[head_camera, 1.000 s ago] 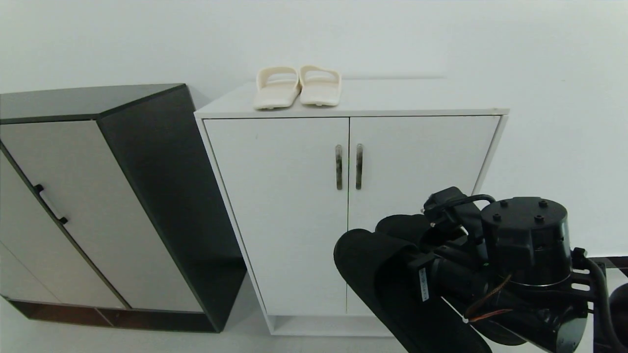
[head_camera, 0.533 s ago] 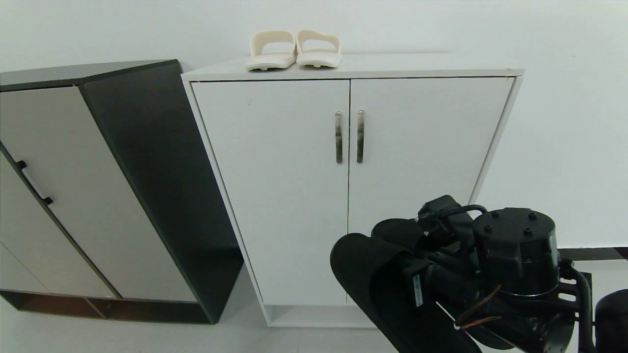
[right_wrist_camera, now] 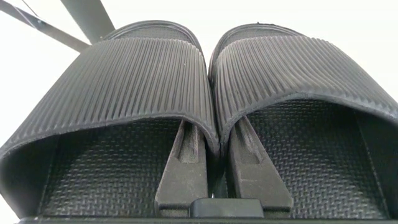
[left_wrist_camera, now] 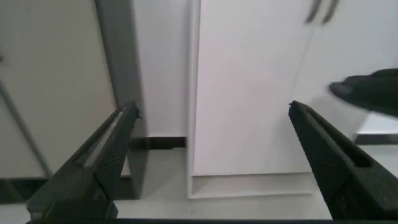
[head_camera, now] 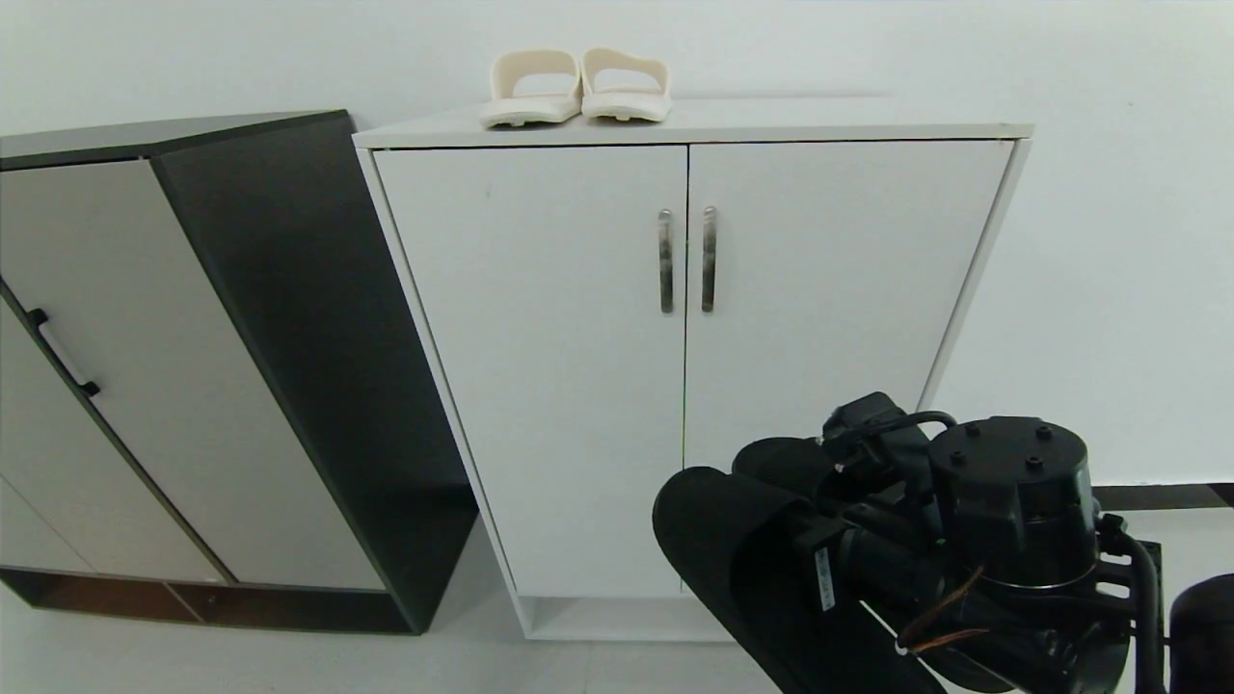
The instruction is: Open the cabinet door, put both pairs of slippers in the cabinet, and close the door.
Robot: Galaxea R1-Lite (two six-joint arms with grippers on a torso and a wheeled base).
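The right gripper (right_wrist_camera: 212, 134) has its two fingers (right_wrist_camera: 183, 168) drawn close together, one slid inside each shoe of a pair of black slippers (right_wrist_camera: 143, 81). They pinch the two touching inner walls of the straps between them. The slippers sit side by side with their ribbed straps arching over the fingers and their toes pointing away from the gripper.

Just beyond the slippers' toes stands the white cabinet (head_camera: 559, 386), facing the gripper. Both doors (head_camera: 829, 289) are shut, and the two slim upright handles (head_camera: 665, 261) sit side by side at the centre seam, above the gripper and a little to its left. Higher up, on the cabinet's top near its left end, rests a pair of cream slippers (head_camera: 576, 87), side by side and touching, well apart from the gripper.

The left gripper (left_wrist_camera: 212, 107) is spread wide and holds nothing. It points at the lower left corner of the white cabinet, low near the pale floor (left_wrist_camera: 161, 174). A dark cabinet (head_camera: 289, 337) stands just beside the white one, on its left.
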